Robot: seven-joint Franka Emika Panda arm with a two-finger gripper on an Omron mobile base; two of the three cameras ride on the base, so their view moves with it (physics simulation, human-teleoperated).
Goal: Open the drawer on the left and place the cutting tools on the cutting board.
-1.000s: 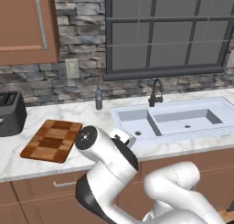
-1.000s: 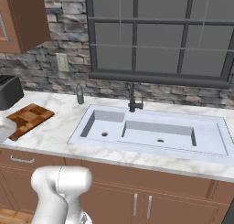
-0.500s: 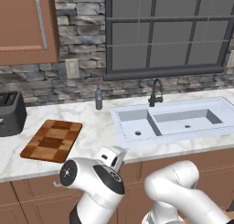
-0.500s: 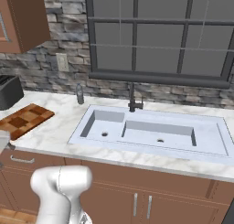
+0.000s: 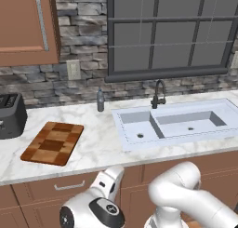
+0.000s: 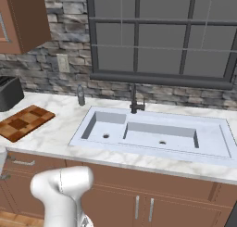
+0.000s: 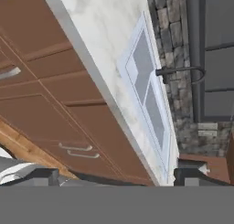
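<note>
While the white marble worktop (image 5: pixel 100 129) runs the full width under a grey stone wall (image 5: pixel 79 90) and a dark-framed window (image 5: pixel 167 34), its front edge stands clear above a row of reddish-brown cabinet fronts. The checkered cutting board (image 5: pixel 52 143) lies flat on the left part of the worktop, near the front edge, with bare marble all round it. A black toaster (image 5: pixel 11 115) stands just beyond its far left corner, apart from it. Between board and sink (image 5: pixel 179 124) a small grey bottle (image 5: pixel 100 100) stands upright close to the wall, and a dark faucet (image 5: pixel 158 94) rises behind the basin.

The drawer (image 5: pixel 56 187) sits below the board, shut flush with its neighbours, its short silver bar handle (image 5: pixel 68 186) lying horizontal. In the right base view the same handle (image 6: pixel 22 162) shows at the left edge. A wooden upper cabinet (image 5: pixel 25 27) hangs over the toaster.

The hand (image 7: pixel 114 177) is low in front of the cabinets, jaws spread wide and grasping nothing, its fingertips (image 7: pixel 43 176) well apart. Open floor lies before the cabinet fronts.
</note>
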